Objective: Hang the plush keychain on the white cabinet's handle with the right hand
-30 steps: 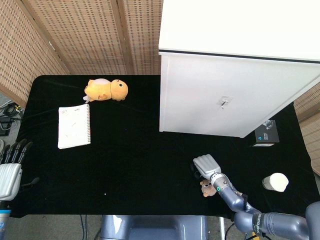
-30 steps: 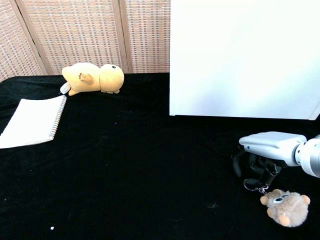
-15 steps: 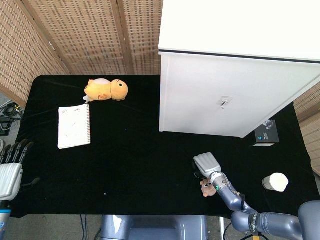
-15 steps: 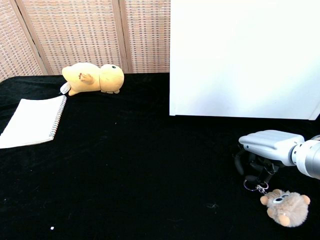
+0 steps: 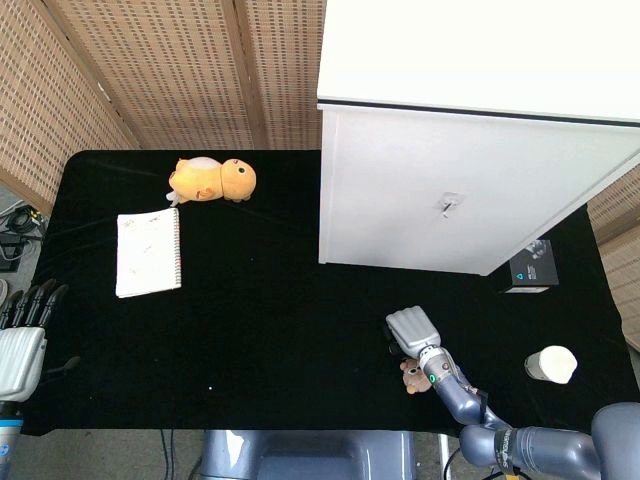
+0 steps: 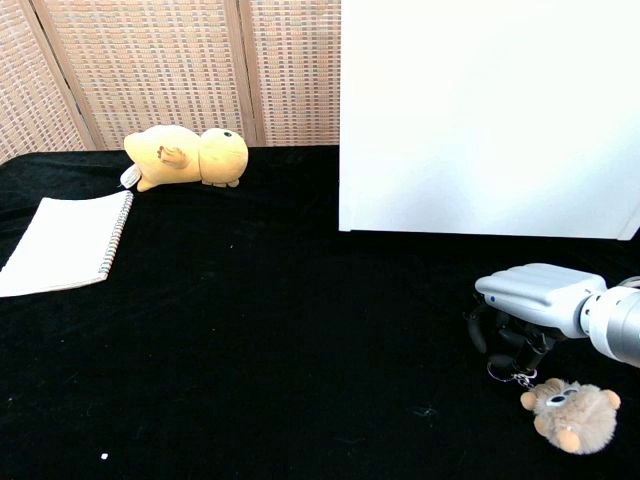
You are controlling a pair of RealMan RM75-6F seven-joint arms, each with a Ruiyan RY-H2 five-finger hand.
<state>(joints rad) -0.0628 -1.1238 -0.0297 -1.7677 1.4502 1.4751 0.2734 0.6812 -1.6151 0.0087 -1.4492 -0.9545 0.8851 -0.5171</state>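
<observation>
Black table, right hand pinching plush keychain ring, left hand open, notebook well apart

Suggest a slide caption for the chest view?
Right hand poised over plush keychain lying before white cabinet.

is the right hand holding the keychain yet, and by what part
It seems so: the right robot hand has its fingers curled down on the metal ring of the plush keychain, which lies on the table. A firm grip cannot be confirmed.

Staged tabletop, wicker screens
</observation>
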